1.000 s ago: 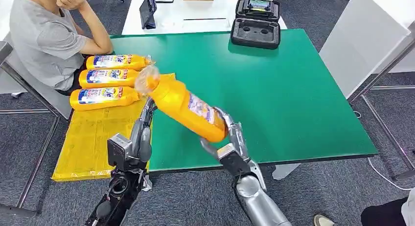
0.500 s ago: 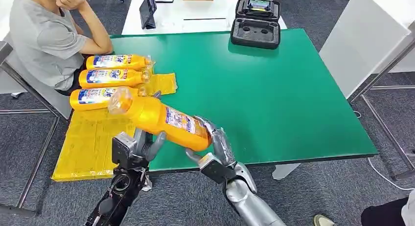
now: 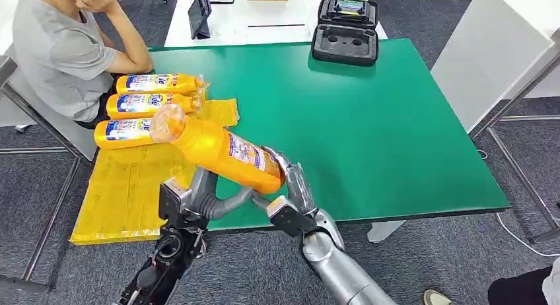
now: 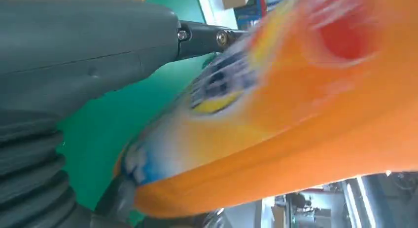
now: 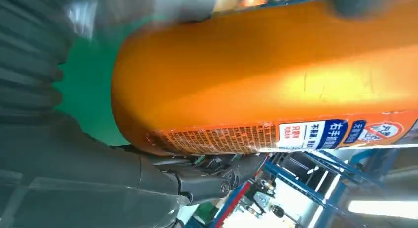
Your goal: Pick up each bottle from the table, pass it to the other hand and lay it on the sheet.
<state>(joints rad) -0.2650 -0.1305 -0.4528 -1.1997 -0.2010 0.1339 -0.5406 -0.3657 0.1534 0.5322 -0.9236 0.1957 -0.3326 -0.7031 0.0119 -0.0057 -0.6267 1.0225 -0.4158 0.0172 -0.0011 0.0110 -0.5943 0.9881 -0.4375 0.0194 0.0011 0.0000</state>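
The right hand [image 3: 294, 193] is clamped around the base end of an orange bottle [image 3: 221, 153] and holds it tilted in the air above the near edge of the green table [image 3: 396, 133], the cap end pointing toward the yellow sheet [image 3: 125, 186]. The left hand [image 3: 208, 199] sits just under the bottle's middle with its fingers spread and reaching up. Whether they already touch the bottle I cannot tell.

I judge that the step in hand is the passing from right hand to left. The next move calls for the left hand to close firmly on the body before the right one lets go.

Three other bottles [image 3: 142, 103] lie side by side on the far end of the sheet, beyond the held bottle. A seated person [image 3: 59, 54] leans beside them. At the far edge of the table stands an open black case [image 3: 345, 34].
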